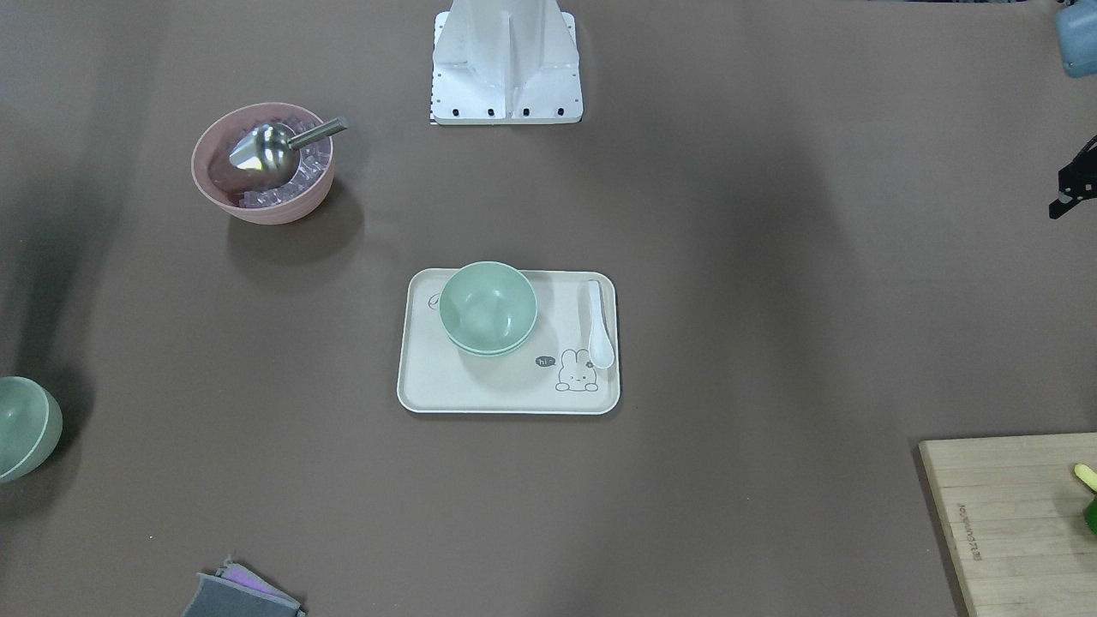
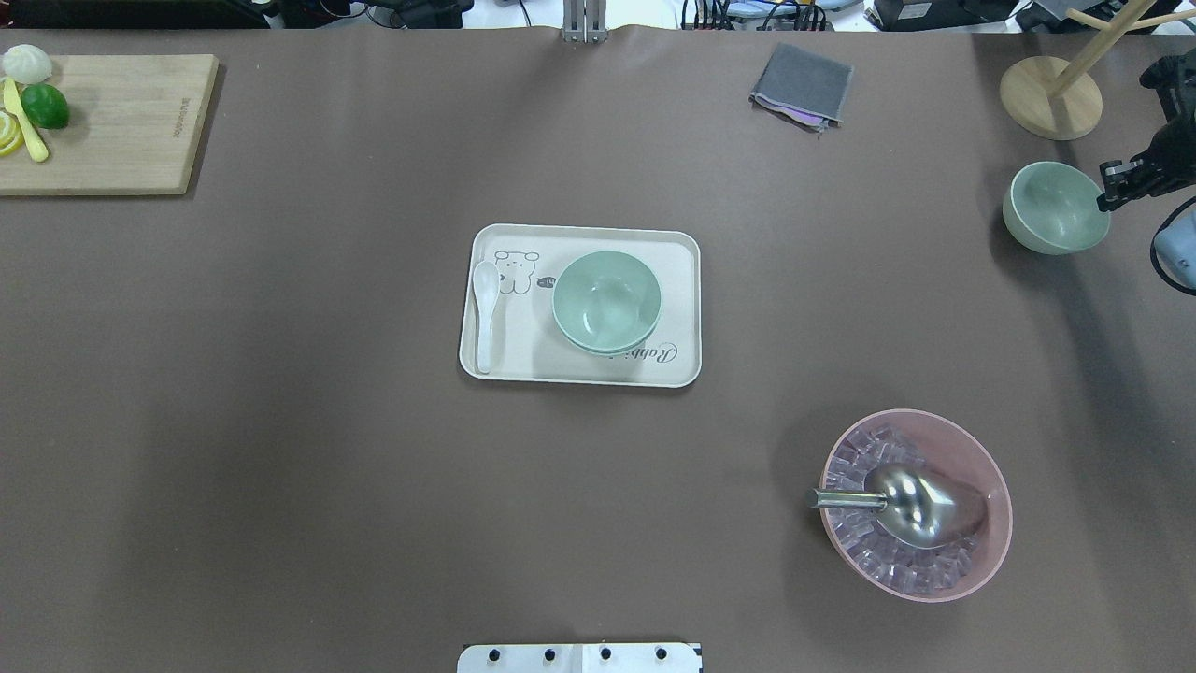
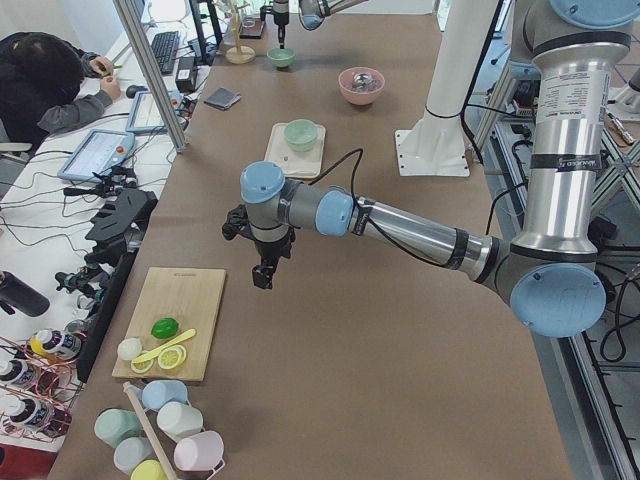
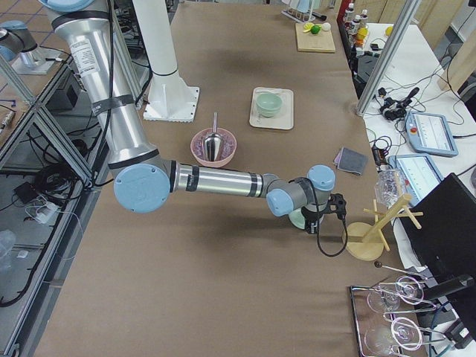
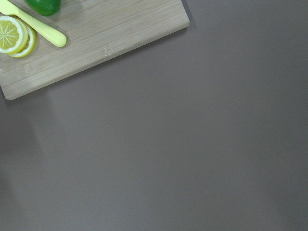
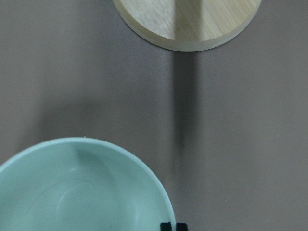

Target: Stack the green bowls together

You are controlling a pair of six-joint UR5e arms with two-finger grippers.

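Two pale green bowls sit nested on the cream tray at the table's middle; they also show in the front view. A third green bowl stands alone at the far right, and it shows in the right wrist view. My right gripper hangs at that bowl's rim; its fingertips look shut and hold it. My left gripper hovers above bare table near the cutting board. It looks open and empty.
A pink bowl with ice cubes and a metal scoop stands front right. A white spoon lies on the tray. A wooden rack base and a grey cloth are at the back right.
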